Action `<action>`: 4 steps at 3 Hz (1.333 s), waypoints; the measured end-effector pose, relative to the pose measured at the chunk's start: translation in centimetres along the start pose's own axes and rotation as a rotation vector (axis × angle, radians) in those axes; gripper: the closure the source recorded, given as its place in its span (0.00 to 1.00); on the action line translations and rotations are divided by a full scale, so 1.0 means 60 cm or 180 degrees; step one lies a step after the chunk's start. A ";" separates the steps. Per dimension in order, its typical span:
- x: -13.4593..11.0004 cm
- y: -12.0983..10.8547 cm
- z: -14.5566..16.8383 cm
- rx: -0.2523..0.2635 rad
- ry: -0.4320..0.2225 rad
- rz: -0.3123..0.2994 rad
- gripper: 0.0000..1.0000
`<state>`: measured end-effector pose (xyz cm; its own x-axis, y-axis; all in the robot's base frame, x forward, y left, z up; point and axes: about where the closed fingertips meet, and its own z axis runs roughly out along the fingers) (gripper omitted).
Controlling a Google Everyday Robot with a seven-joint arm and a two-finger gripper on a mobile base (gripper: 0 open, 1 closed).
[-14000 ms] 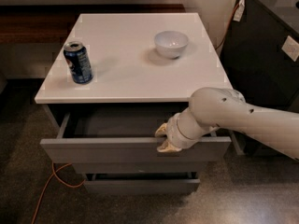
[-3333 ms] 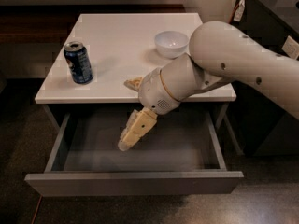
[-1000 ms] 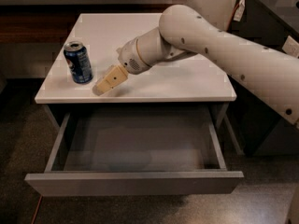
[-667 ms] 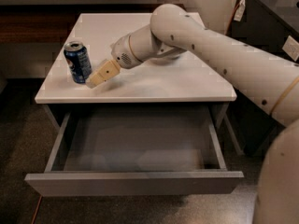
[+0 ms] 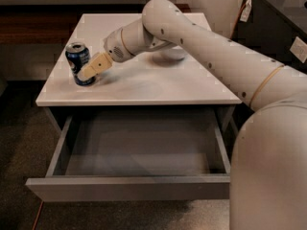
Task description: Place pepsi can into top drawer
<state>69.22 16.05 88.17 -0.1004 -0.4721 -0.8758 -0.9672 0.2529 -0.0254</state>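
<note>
Pepsi can (image 5: 76, 56), glossy cylinder, upright; tan jaws at its side.

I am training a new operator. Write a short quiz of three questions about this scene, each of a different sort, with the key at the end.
1. True or false: the top drawer stands open and has nothing inside it.
2. Where does the pepsi can stand?
A) inside the drawer
B) upright on the white cabinet top, near its left edge
C) on the floor
3. Fill in the gap: the gripper is over the cabinet top, right at the side of the ____.

Key: 1 true; 2 B; 3 pepsi can.
</note>
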 end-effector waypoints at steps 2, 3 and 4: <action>-0.035 0.021 0.040 -0.0234 -0.0065 -0.0053 0.15; -0.044 0.046 0.052 -0.0359 -0.0086 -0.0073 0.38; -0.054 0.083 0.051 -0.0435 -0.0110 -0.0152 0.61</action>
<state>65.45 21.39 89.42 -0.0477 -0.4509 -0.8913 -0.9937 0.1123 -0.0036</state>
